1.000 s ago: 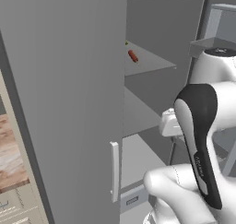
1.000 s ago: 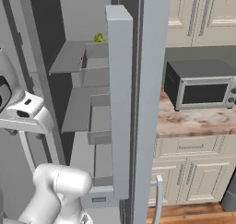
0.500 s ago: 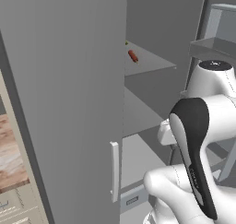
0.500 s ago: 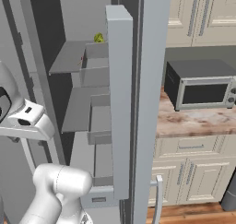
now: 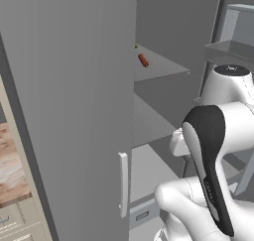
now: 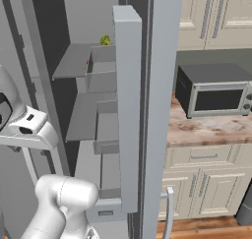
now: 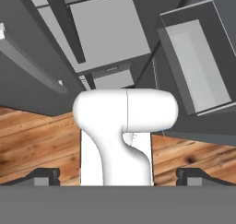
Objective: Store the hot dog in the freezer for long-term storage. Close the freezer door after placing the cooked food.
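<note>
Tool (image 7: 118,174) empty, arm swung lower, hot dog (image 5: 143,60) shelved

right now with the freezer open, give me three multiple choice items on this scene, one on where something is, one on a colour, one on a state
1. Where does the hot dog lie?
A. on an upper freezer shelf
B. on the wooden floor
C. on top of the microwave

2. What colour is the small item at the back of that shelf?
A. blue
B. green
C. white

3. How do the gripper's fingers stand?
A. shut on the hot dog
B. shut on a door handle
C. wide apart and empty

Answers: 1 A, the left base view shows the reddish sausage resting on the flat grey upper shelf of the freezer. 2 B, the right base view shows a green leafy bit. 3 C, in the hand view the two dark fingertips sit far apart with nothing held between them.
</note>
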Controlling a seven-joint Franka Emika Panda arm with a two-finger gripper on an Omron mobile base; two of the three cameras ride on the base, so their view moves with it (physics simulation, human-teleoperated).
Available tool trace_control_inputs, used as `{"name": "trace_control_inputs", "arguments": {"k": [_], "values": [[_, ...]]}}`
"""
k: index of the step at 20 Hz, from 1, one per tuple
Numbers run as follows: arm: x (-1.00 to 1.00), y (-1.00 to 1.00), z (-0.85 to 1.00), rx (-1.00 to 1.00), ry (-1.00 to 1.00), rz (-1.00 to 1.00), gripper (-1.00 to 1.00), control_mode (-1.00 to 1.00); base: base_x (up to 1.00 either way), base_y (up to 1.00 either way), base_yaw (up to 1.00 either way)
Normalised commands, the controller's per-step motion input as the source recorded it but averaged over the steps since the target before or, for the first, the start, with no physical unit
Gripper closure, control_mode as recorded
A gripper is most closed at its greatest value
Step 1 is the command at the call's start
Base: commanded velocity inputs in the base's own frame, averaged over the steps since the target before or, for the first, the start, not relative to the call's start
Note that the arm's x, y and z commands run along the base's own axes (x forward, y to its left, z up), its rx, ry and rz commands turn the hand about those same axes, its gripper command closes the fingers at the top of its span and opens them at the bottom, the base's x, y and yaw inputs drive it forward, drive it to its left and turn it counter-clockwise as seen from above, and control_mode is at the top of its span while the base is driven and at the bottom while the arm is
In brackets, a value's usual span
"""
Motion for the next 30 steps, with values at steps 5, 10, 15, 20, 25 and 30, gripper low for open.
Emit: {"name": "trace_control_inputs", "arguments": {"k": [5, 10, 15, 20, 25, 30], "values": [[-0.01, 0.0, -0.02, 0.0, 0.0, 0.03, -1.0, 1.0, -0.07, 0.0, 0.05], [0.0, 0.0, 0.0, 0.0, 0.0, 0.0, -1.0, 1.0, -0.33, 0.0, 0.1], [0.0, 0.0, 0.0, 0.0, 0.0, 0.0, -1.0, 1.0, -0.38, 0.0, 0.08], [0.0, 0.0, 0.0, 0.0, 0.0, 0.0, -1.0, 1.0, -0.5, -0.09, 0.06], [0.0, 0.0, 0.0, 0.0, 0.0, 0.0, -1.0, 1.0, -0.51, -0.02, 0.1], [0.0, 0.0, 0.0, 0.0, 0.0, 0.0, -1.0, 1.0, -0.38, -0.03, 0.15]]}}
